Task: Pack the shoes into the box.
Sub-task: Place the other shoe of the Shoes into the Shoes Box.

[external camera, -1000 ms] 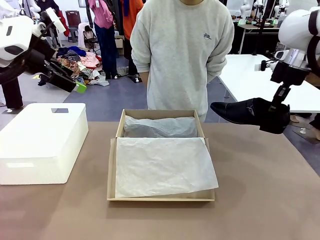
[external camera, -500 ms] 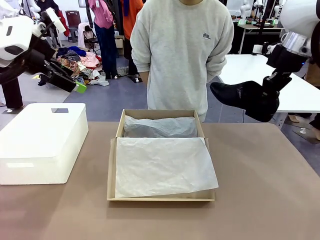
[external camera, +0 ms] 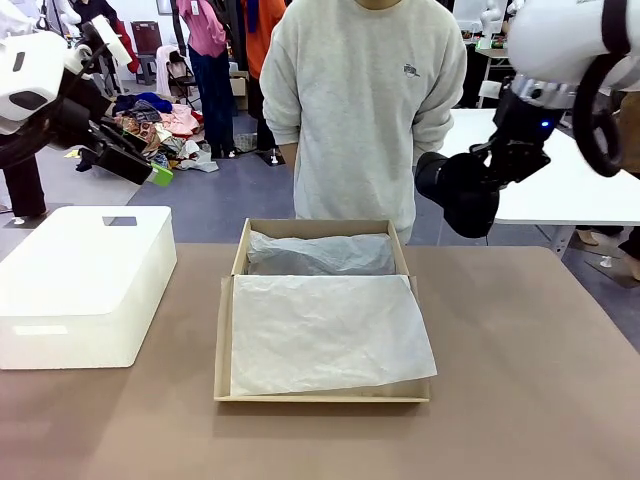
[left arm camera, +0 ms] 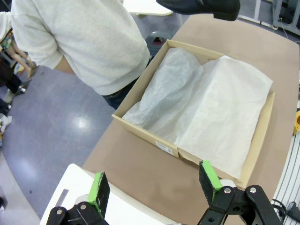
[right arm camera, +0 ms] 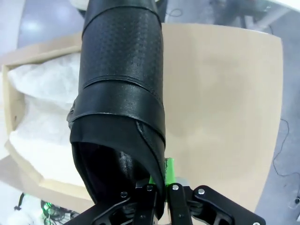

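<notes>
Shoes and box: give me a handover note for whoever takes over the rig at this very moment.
Right hand: shut on one black shoe by its rim, held in the air right of the box.
Left hand: open, holding nothing, raised at the left.
Box: open on the table, lined with tissue paper; what lies under the paper cannot be told.
Done: this shoe lifted. Left: set it in the box.

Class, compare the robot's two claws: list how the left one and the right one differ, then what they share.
The left claw stands open; the right claw is shut. The left claw holds nothing; the right claw grips a black shoe. Both are black with green pads, held in the air.
</notes>
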`<state>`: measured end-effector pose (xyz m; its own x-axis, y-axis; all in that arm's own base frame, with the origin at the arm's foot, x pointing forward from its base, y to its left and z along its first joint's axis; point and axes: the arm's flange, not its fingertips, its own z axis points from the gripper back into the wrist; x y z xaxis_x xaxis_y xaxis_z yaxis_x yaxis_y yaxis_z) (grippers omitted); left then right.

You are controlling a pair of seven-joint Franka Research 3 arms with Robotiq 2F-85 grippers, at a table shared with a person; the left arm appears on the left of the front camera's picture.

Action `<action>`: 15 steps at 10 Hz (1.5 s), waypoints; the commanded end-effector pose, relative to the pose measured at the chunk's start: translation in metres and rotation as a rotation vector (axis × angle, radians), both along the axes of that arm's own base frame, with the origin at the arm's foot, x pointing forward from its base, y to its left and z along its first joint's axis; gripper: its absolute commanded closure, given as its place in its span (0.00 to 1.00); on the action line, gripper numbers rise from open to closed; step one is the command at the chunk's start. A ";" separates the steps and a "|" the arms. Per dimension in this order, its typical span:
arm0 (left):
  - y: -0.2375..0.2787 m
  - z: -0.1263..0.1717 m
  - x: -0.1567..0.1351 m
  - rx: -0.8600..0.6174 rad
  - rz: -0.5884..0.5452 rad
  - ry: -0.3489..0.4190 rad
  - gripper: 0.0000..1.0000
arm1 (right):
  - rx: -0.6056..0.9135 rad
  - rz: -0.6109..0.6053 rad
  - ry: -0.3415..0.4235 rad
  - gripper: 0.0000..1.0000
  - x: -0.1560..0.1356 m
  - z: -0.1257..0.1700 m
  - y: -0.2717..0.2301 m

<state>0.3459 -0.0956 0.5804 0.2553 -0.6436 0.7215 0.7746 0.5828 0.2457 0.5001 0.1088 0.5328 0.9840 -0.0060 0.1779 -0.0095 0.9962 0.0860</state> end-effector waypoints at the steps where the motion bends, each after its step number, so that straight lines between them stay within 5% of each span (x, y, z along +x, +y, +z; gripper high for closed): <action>1: 0.000 0.000 0.001 -0.009 -0.007 -0.011 0.00 | -0.108 -0.106 -0.025 1.00 0.010 0.005 0.034; 4: 0.000 0.000 0.001 -0.009 -0.007 -0.011 0.00 | -0.091 -0.100 -0.022 1.00 0.017 0.007 0.068; 12: 0.000 0.000 0.001 -0.009 -0.007 -0.011 0.00 | -0.084 -0.080 0.004 1.00 0.012 -0.008 0.063; 15: 0.000 0.000 0.001 -0.009 -0.007 -0.011 0.00 | -0.008 -0.422 -0.020 1.00 -0.005 0.011 0.117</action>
